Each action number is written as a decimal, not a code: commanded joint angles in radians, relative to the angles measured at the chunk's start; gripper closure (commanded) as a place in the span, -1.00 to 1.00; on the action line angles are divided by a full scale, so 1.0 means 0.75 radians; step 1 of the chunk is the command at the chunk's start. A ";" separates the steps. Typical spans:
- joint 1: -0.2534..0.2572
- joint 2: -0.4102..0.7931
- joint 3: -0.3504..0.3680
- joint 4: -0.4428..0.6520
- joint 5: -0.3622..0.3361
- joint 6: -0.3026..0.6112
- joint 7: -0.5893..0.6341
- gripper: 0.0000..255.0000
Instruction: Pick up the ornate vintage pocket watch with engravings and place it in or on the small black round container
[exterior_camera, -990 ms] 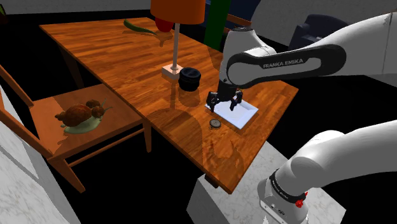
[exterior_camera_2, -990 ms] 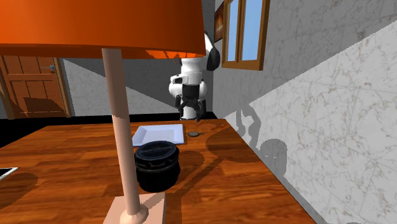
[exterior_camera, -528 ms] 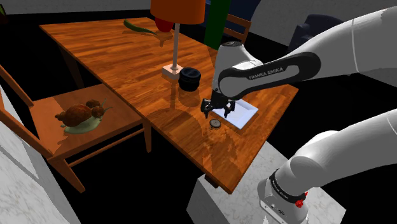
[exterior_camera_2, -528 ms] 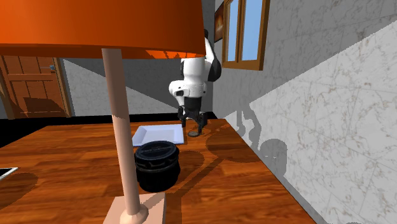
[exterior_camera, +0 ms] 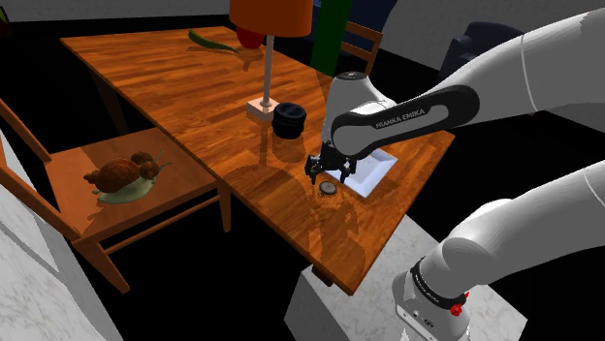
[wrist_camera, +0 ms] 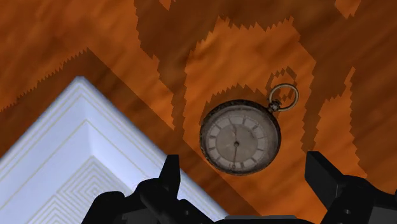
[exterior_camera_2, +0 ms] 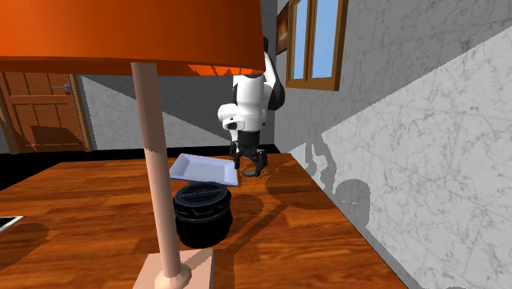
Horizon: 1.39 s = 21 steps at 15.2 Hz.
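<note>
Gripper [wrist_camera: 247,181] is open wide, right over the pocket watch [wrist_camera: 240,137], not touching it yet. Watch lies flat on the wood table [wrist_camera: 76,51], just beside the white tray [wrist_camera: 70,165]. Step now: the grab. Next: go down, squeeze shut on watch, lift, then over to the black round pot [exterior_camera: 289,120].

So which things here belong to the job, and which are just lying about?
Job: pocket watch, black round container, open claw over the watch.
Lying about: white tray, orange lamp, snail figure on the chair.
</note>
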 commanded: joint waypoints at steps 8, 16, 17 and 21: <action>-0.001 0.000 0.000 -0.001 0.000 -0.001 0.000 1.00; 0.004 -0.052 -0.009 0.032 0.010 -0.086 -0.013 1.00; 0.005 -0.065 -0.012 0.041 0.012 -0.107 -0.015 1.00; 0.005 -0.074 -0.014 0.050 0.013 -0.124 -0.018 -1.00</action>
